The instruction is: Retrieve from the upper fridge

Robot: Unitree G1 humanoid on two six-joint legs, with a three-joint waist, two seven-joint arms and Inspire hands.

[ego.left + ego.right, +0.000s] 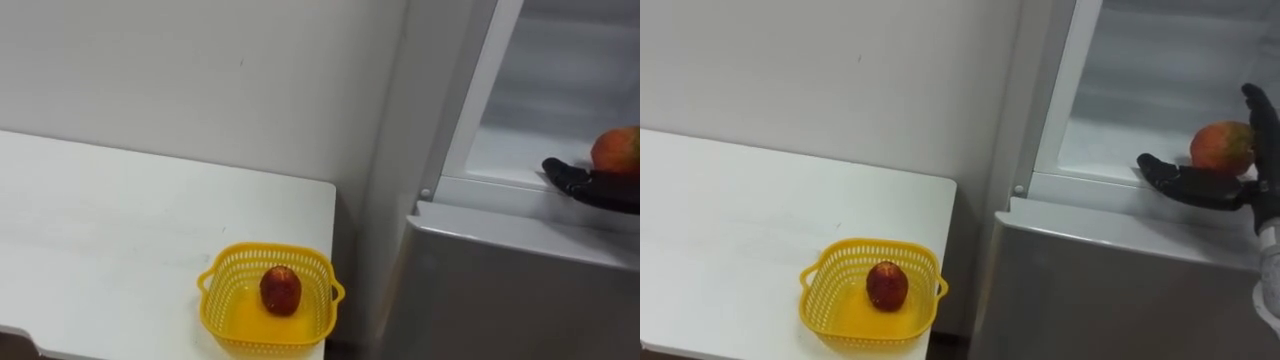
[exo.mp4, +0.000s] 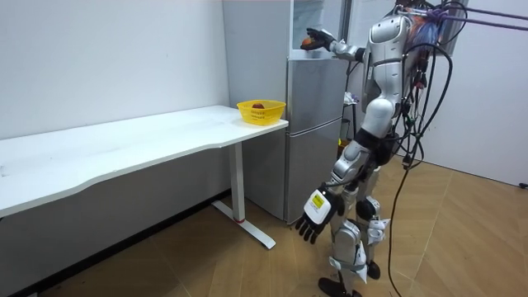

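Note:
A red-orange fruit sits at the front edge of the open upper fridge compartment. My right hand reaches in from the right and is open round it, thumb stretched along the ledge below and a finger up behind the fruit. In the room view I stand facing the fridge with that right hand raised to the top compartment. My left hand hangs open beside my thigh.
A yellow basket holding a dark red fruit stands on the near right corner of the white table, left of the fridge. The lower fridge door is closed. A white wall runs behind the table.

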